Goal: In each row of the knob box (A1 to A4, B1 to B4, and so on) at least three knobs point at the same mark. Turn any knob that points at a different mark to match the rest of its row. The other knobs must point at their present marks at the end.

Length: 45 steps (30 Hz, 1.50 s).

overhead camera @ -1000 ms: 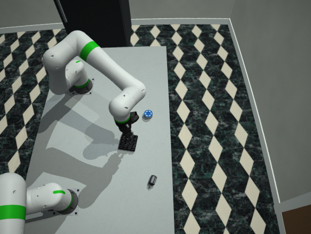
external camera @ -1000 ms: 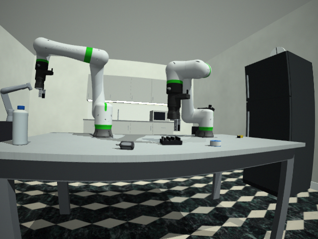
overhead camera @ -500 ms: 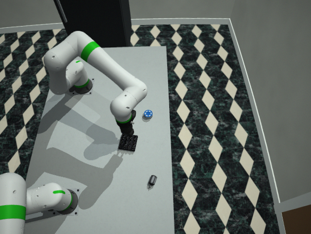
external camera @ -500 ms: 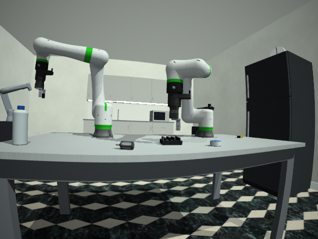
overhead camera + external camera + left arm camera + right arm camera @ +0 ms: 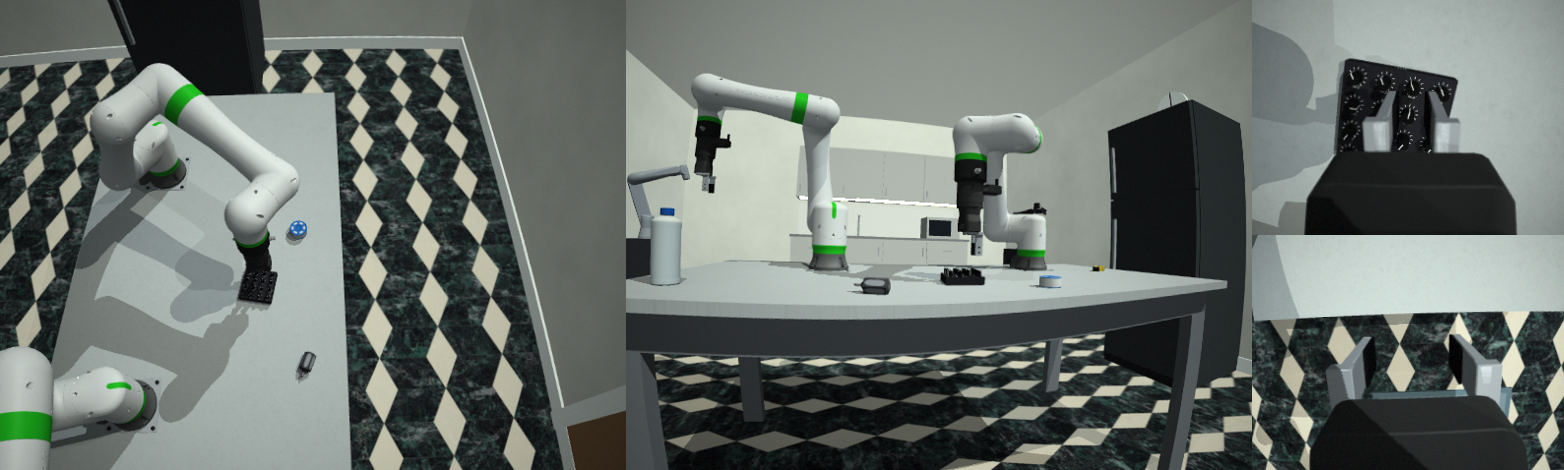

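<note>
Pre-grasp, your left pincer [image 5: 260,265] [image 5: 975,246] [image 5: 1411,106] part-open, empty above knob box [image 5: 257,286] [image 5: 962,278] [image 5: 1368,91]; right pincer [image 5: 708,185] [image 5: 1411,338] released. Next, align over the odd knob, lower, grip, twist.

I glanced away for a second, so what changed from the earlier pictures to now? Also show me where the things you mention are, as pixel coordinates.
The left gripper [image 5: 975,254] [image 5: 1411,106] has turned about its wrist and shifted slightly rightward in the exterior view; it has taken hold of nothing. The black knob box [image 5: 258,286] [image 5: 963,280] [image 5: 1395,74], blue-and-white round disc [image 5: 298,228] [image 5: 1049,281] and right gripper [image 5: 708,190] [image 5: 1412,351] look unchanged.
</note>
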Tool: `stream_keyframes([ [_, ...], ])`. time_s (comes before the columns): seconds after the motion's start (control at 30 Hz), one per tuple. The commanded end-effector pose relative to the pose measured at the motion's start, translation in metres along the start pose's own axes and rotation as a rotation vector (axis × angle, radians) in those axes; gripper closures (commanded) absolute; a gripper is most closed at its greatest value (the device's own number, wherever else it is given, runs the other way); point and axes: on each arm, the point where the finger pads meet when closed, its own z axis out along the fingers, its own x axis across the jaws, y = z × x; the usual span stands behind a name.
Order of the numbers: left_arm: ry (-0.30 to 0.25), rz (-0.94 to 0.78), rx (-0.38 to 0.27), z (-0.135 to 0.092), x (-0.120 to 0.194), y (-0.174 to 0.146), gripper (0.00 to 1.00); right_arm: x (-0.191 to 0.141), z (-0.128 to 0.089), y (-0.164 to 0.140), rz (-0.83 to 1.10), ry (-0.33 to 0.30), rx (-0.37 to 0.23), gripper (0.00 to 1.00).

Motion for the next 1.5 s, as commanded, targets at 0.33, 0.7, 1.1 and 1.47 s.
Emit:
stream_keyframes([
  [0.33, 0.006, -0.503, 0.003, -0.004, -0.004, 0.005, 0.54, 0.000, -0.001, 0.000, 0.000, 0.000, -0.002, 0.00],
  [0.7, 0.006, -0.862, 0.002, -0.007, -0.005, 0.012, 0.54, 0.000, -0.001, 0.000, 0.000, 0.000, -0.002, 0.00],
  [1.1, 0.007, -1.234, 0.001, -0.009, -0.004, 0.021, 0.54, 0.000, -0.001, 0.000, 0.000, 0.000, -0.002, 0.00],
  [1.47, 0.007, -1.353, 0.001, -0.010, -0.003, 0.024, 0.54, 0.000, -0.001, 0.000, 0.000, 0.000, -0.002, 0.00],
])
